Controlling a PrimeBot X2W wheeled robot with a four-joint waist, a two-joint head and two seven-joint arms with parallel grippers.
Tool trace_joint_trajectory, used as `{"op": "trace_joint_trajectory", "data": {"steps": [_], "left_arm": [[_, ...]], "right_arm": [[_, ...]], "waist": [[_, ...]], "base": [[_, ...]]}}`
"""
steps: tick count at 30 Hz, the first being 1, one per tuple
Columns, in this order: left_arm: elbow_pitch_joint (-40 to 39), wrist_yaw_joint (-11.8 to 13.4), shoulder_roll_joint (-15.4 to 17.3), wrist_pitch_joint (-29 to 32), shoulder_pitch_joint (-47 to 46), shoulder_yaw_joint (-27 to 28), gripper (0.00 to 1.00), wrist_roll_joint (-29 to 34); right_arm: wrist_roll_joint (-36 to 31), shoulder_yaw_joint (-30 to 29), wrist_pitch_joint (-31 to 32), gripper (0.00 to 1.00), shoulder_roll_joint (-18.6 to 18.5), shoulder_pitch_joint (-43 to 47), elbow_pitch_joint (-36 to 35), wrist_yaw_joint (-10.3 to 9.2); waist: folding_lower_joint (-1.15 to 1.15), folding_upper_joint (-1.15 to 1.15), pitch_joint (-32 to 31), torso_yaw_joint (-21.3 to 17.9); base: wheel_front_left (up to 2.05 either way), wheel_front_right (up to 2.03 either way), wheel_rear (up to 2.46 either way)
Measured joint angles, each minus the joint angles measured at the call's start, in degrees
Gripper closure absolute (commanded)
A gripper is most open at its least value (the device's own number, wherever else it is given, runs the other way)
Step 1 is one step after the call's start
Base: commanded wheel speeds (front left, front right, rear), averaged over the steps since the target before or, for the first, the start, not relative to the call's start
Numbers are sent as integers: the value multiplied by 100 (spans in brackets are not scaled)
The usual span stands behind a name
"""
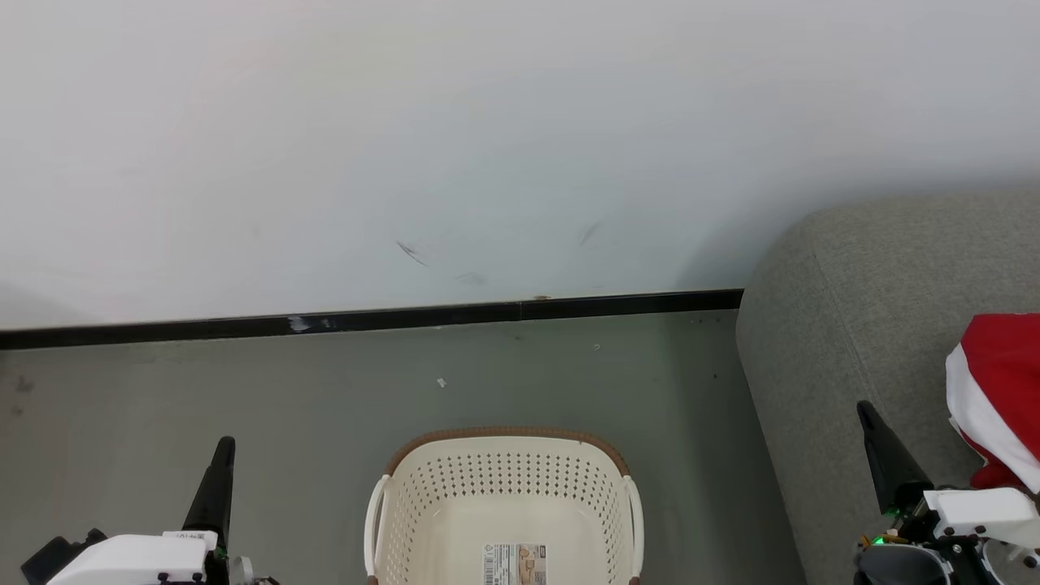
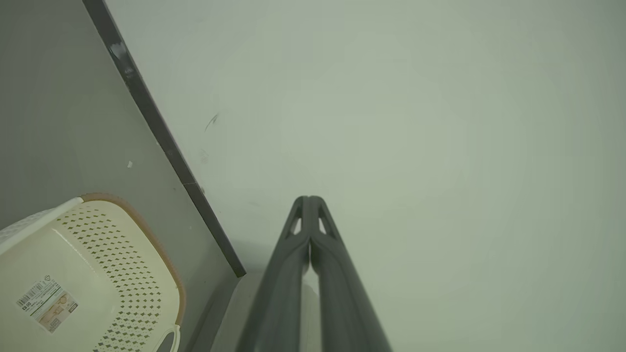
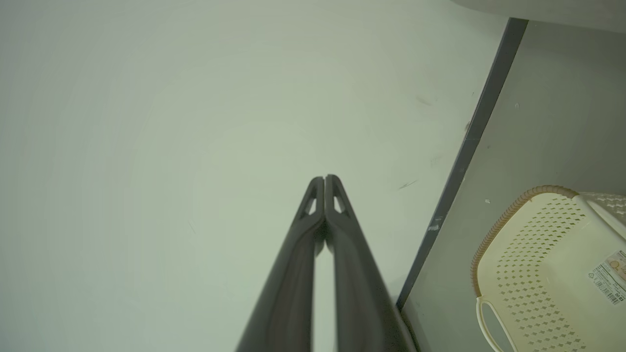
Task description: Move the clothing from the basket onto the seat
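Our left hand (image 1: 224,448) is clenched on nothing, its two dark fingers pressed together and pointing up toward the pale wall (image 1: 487,146). Our right hand (image 1: 866,410) is clenched and empty too, raised in front of the rounded flank of the seat (image 1: 845,309). We judge that the hands are held up and apart, one on each side of the basket (image 1: 504,479), to keep them out of its mouth and off the fabric. The basket stands between them on the grey floor (image 1: 162,390), its brown rim toward the black skirting board (image 1: 406,317). What we can see of its inside is bare, down to the label sticker (image 1: 514,563), though the picture's edge cuts off its near end. The clothing (image 1: 999,382), red with a white band, lies on the seat at the far right, just beside our right hand. It runs out of the picture, so we cannot tell how much is there. From this we take the task to be done or nearly so. To the left of the basket the floor is wide open. To the right, the strip of floor between the basket's handle and the seat's flank is narrower, and that is the tighter side for our right arm.
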Motion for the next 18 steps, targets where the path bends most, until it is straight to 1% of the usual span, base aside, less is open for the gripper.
{"op": "trace_joint_trajectory", "data": {"steps": [6,18], "left_arm": [[29,-51,-12,101,-25,60,100,-348],[46,-51,-12,103,-25,73,100,-366]], "right_arm": [[479,-38,64,100,-14,-7,98,0],[494,-40,64,100,-31,-83,116,0]], "waist": [[0,0,-13,-20],[0,0,-13,-21]], "base": [[0,0,0],[0,0,0]]}}
